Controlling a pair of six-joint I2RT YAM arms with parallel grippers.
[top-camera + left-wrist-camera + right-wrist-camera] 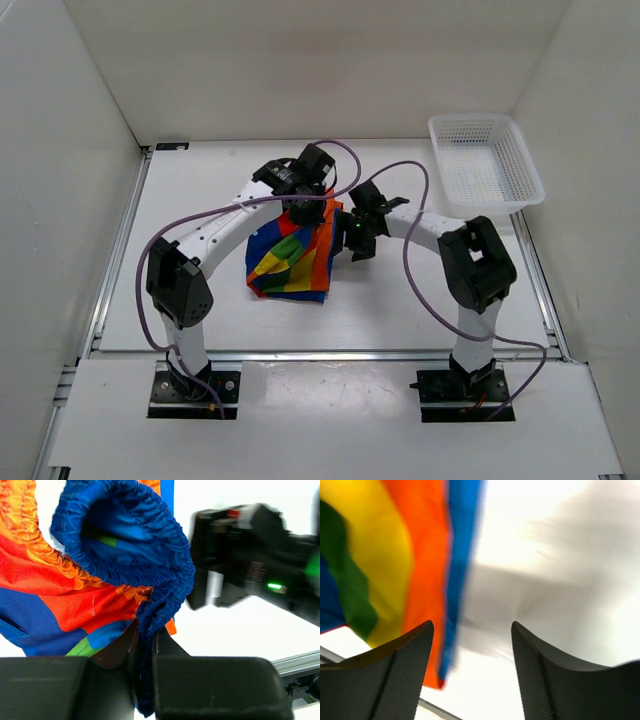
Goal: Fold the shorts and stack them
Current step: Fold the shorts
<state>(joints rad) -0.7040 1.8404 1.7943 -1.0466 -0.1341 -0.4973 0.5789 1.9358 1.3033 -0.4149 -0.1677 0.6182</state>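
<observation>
The rainbow-striped shorts (292,255) hang bunched above the middle of the table, their lower end resting on it. My left gripper (305,212) is shut on the dark blue elastic waistband (145,630), which is pinched between its fingers (210,680). The waistband opening gapes above the grip in the left wrist view. My right gripper (358,235) stands open just right of the shorts, holding nothing. In the right wrist view the shorts' edge (427,580) hangs in the left part of the gap.
A white plastic mesh basket (485,162) sits at the back right corner of the table (200,190). White walls close in on three sides. The right arm's black wrist (250,555) is close beside the left gripper.
</observation>
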